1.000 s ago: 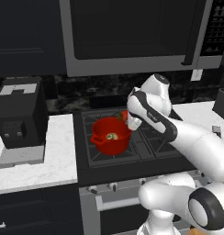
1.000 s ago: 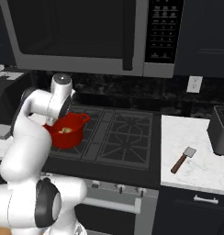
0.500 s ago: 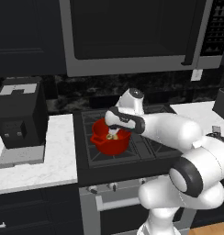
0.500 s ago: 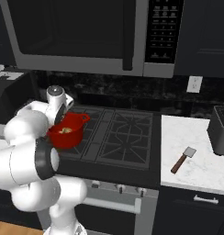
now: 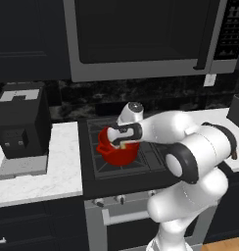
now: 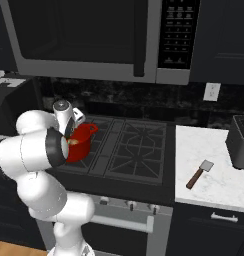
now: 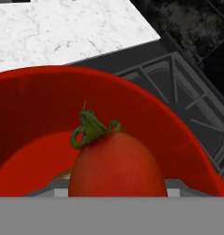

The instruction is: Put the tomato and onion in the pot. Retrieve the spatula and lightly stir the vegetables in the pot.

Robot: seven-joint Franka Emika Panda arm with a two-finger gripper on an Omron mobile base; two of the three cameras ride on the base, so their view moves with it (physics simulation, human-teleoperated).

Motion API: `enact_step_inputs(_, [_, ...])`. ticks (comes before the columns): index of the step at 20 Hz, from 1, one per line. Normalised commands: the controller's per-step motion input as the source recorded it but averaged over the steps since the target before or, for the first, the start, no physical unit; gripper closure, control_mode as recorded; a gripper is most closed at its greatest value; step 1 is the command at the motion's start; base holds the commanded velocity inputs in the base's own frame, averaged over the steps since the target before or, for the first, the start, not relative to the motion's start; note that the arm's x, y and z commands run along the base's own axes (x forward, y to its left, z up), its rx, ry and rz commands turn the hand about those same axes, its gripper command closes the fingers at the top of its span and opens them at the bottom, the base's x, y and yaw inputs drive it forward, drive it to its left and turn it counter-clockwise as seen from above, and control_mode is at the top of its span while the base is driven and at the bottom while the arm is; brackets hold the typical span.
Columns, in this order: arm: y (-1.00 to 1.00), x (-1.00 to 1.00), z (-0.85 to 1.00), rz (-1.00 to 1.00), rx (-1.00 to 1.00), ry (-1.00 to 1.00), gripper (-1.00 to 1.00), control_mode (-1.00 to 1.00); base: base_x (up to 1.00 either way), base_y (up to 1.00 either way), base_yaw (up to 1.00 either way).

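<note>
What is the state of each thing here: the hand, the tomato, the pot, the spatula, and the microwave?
hand: shut on the tomato, reaching into the pot.
tomato: held, stem up, low inside the pot.
pot: upright on the stove, left side, no lid.
spatula: lying flat on the counter right of the stove, untouched.
microwave: door closed.
</note>
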Motion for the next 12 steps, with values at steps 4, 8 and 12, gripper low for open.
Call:
enact_step_inputs(4, [0.00,0.08,-0.17,-0.15,0.00,0.00,-1.00,-1.00,0.00,0.00,0.00])
enact_step_inputs(8, [0.00,-0.03,0.02,-0.13,0.00,0.00,-1.00,-1.00,0.00,0.00,0.00])
enact_step_inputs(12, [0.00,-0.45,0.40,-0.12,0.01,0.00,-1.00,-1.00,0.00,0.00,0.00])
